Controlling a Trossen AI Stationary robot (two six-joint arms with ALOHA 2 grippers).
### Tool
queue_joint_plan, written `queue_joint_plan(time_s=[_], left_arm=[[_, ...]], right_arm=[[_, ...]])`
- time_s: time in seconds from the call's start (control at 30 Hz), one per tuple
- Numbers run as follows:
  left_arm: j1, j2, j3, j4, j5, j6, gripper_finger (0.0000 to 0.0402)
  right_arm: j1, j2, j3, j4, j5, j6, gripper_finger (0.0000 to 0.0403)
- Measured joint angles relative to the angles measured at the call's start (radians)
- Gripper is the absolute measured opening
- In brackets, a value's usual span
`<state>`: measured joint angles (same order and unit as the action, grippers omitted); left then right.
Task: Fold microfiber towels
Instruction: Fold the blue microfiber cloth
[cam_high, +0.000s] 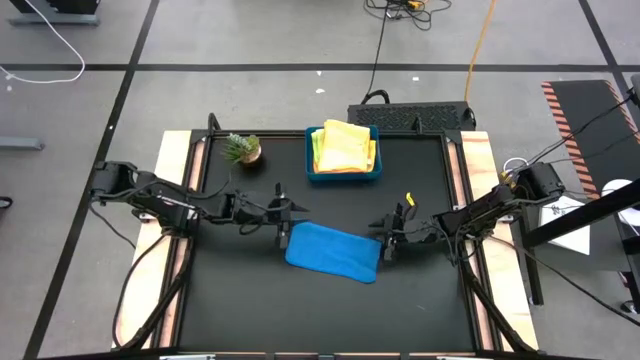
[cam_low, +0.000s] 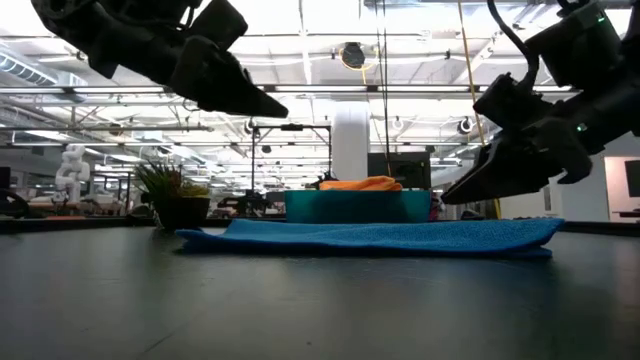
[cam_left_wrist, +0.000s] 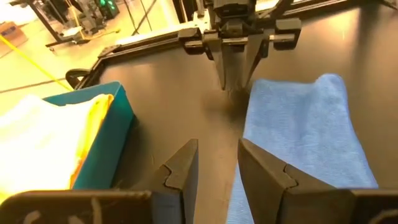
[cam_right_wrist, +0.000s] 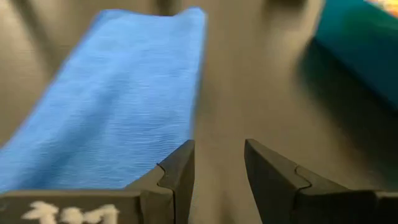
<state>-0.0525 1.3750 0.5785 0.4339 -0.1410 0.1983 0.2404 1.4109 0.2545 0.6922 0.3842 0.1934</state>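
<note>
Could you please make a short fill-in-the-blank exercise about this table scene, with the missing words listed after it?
1. The towel lying flat on the table between the two grippers is ____ in colour.
2. The folded yellow towels lie inside the blue ____.
3. The left gripper and the right gripper are both open and hold ____.
4. The small potted plant stands nearer to the ____ gripper.

Missing words: blue; tray; nothing; left
</note>
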Motion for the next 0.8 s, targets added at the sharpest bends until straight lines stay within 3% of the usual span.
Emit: queue_joint_plan(time_s=[0.1, 0.8], left_arm=[[0.001, 0.0, 0.0, 0.008, 0.0, 0.0, 0.0115], [-0.029, 0.012, 0.0, 0.03, 0.01, -0.206, 0.0115]], right_arm=[[-0.011, 0.0, -0.01, -0.001, 0.037, -0.014, 0.013], [-0.043, 0.0, -0.017, 0.163, 0.031, 0.029, 0.013]])
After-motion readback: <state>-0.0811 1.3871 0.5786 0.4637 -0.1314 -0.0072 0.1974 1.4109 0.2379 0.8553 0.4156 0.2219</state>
